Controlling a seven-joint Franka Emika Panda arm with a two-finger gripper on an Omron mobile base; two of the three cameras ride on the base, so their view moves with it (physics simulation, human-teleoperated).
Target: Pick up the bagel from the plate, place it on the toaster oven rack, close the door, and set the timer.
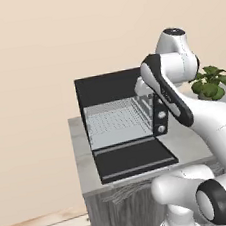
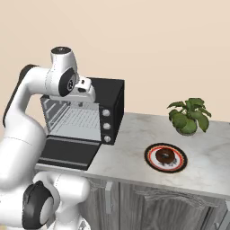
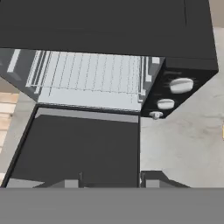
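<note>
Claw (image 3: 111, 180) first: we see its two dark fingertips (image 3: 155, 178) at the bottom of the hand view, set well apart with nothing between them, so we read it as wide open and carrying nothing. It hangs above the toaster oven (image 2: 96, 112), looking down on the lowered door (image 3: 78, 148) and the cavity behind it. From there we go down in size. The worktop (image 2: 126, 152) carries everything, with the oven at its left end and its door folded flat toward the front edge. Inside, the toaster oven rack (image 1: 117, 118) lies bare. The arm (image 2: 27, 117) rises from the base, bends over at the elbow and brings the wrist in over the top front of the oven, so the hand sits high and tilted downward. A potted plant (image 2: 189, 116) stands near the back edge toward the right end. The plate (image 2: 165, 158) lies in front of the plant, closer to the front edge and well apart from the oven, and the bagel (image 2: 165, 155) rests on its centre, untouched. We judge the task to be at its very first step, the pickup not yet begun. The next move calls for swinging the hand rightward along the worktop, away from the oven, lowering it over the plate and closing on the bagel.
</note>
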